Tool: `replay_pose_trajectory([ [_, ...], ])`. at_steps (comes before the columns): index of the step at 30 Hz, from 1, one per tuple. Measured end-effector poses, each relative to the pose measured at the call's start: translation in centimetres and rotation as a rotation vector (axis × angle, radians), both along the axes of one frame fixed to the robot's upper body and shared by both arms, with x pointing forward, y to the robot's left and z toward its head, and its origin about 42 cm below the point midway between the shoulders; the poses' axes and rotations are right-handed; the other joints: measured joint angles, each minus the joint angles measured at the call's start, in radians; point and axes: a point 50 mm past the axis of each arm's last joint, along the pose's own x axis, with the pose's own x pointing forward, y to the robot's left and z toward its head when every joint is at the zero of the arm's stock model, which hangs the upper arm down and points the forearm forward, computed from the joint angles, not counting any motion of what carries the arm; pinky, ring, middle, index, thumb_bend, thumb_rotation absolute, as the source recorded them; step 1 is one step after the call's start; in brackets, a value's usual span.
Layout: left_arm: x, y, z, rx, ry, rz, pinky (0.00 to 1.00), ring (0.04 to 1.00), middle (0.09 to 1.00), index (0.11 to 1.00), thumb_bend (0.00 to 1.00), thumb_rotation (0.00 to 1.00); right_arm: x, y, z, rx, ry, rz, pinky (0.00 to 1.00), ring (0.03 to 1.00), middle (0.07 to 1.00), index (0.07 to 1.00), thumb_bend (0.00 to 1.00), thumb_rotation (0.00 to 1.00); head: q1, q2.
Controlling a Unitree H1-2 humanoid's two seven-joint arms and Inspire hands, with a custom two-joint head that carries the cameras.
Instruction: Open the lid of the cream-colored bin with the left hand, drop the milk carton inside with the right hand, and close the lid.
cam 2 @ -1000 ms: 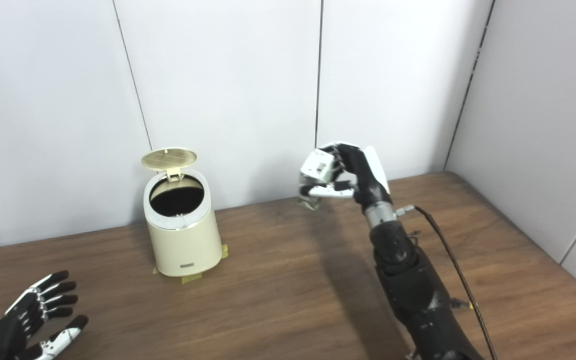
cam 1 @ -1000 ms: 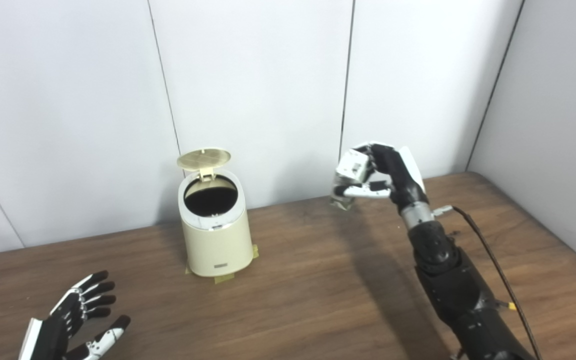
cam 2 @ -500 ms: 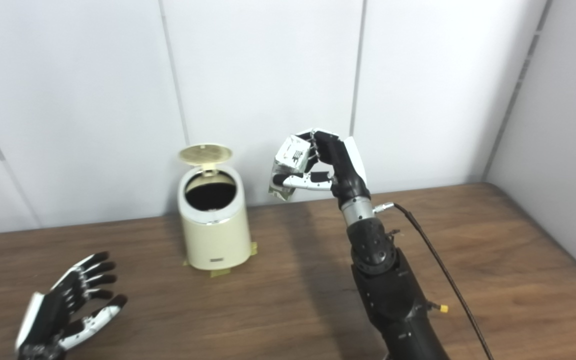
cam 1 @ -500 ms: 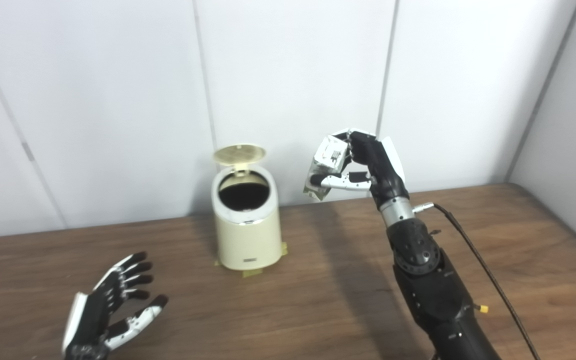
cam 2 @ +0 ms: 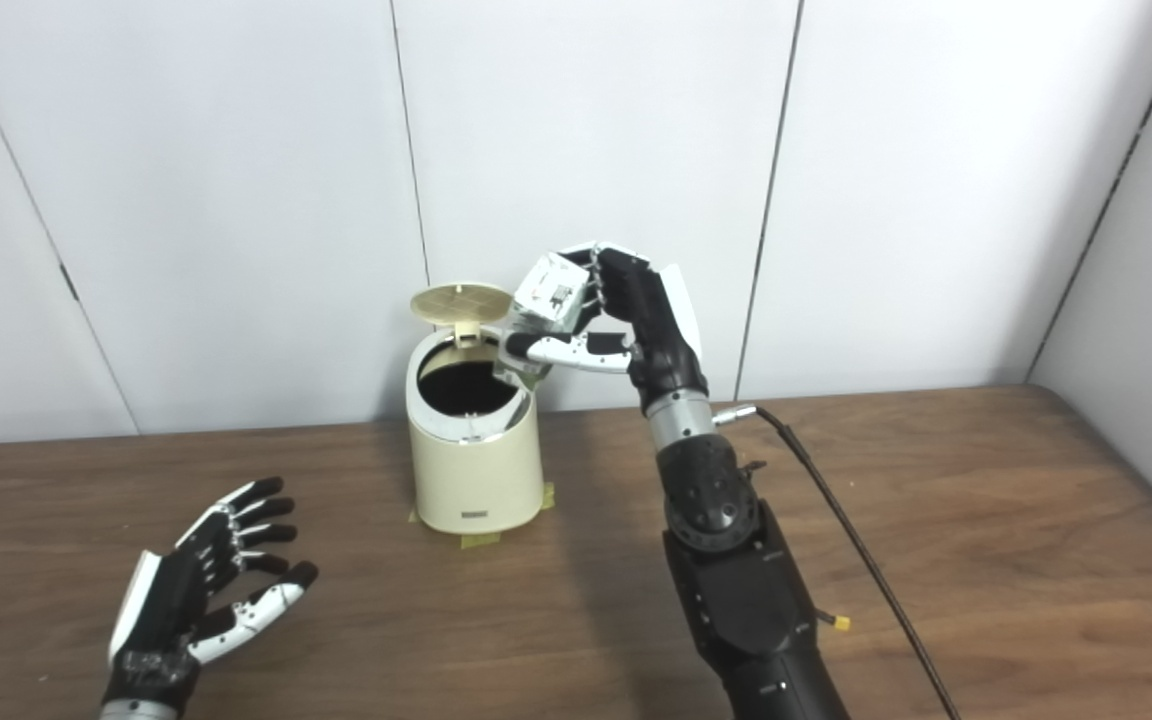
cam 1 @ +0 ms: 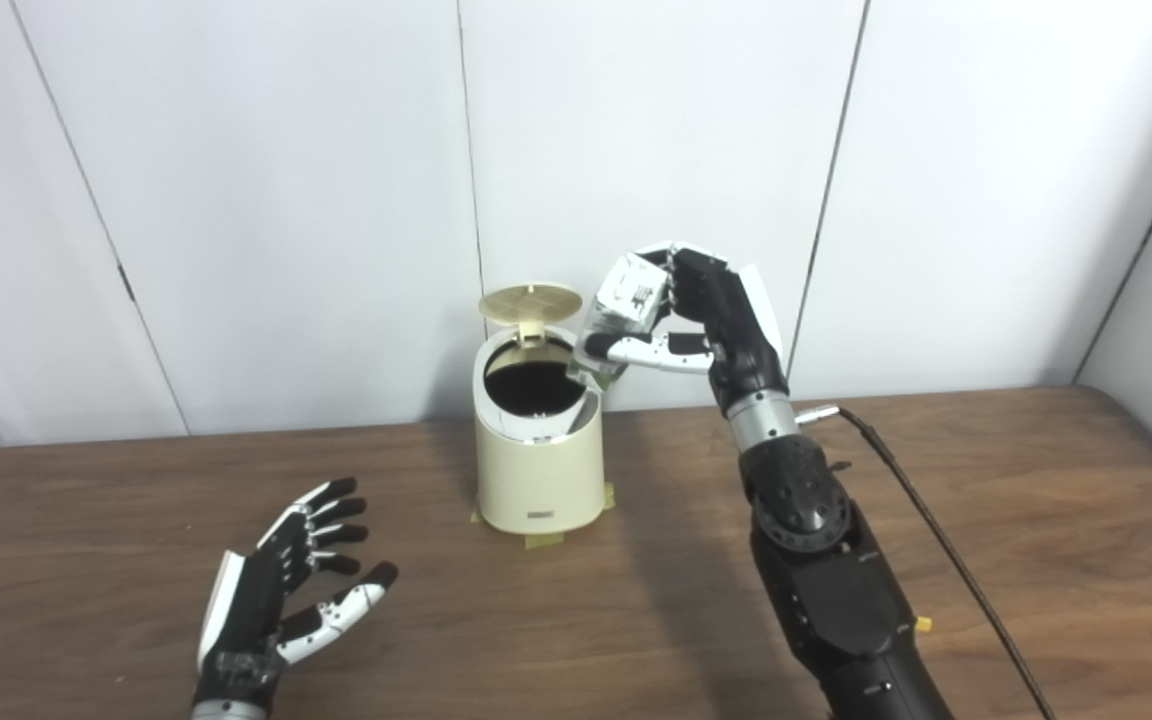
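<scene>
The cream-colored bin (cam 1: 539, 470) stands near the back of the wooden table, held down with tape at its base. Its round lid (cam 1: 529, 301) stands open and upright at the back, and the dark opening (cam 1: 532, 388) shows. My right hand (cam 1: 706, 325) is shut on the small white milk carton (cam 1: 626, 300) and holds it in the air at the right rim of the bin, just above the opening. My left hand (cam 1: 281, 590) is open and empty, palm facing right, low over the table's front left, well apart from the bin.
White wall panels stand close behind the bin. A black cable (cam 1: 946, 545) runs from my right wrist across the table's right part. The table's far edge (cam 1: 936, 396) meets the wall just behind the bin.
The camera has panned left, so the whole scene shifted right. My right hand has carried the carton leftward from well right of the bin to its right rim. The left hand stays open.
</scene>
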Motion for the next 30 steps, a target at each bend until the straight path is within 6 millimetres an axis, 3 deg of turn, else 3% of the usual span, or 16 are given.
replay_pose_trajectory([
  [10,0.0,-1.0,0.1,-0.021,-0.001,-0.010,0.61,0.726,0.790,0.831,0.62,0.11,1.0,2.8,-0.6,-0.038,0.045,0.040,0.33,0.409,0.476,0.526,0.52,0.00,0.025,0.009],
  [15,-0.4,-2.0,0.0,-0.046,0.012,-0.013,0.60,0.721,0.788,0.828,0.62,0.09,1.9,3.4,-1.8,-0.049,0.081,0.055,0.33,0.410,0.483,0.520,0.52,0.00,0.035,0.015],
  [30,-0.8,-2.9,0.1,-0.061,0.020,-0.011,0.59,0.716,0.784,0.821,0.62,0.09,3.2,5.4,-1.8,-0.147,0.042,0.079,0.32,0.415,0.497,0.505,0.52,0.00,0.051,0.032],
])
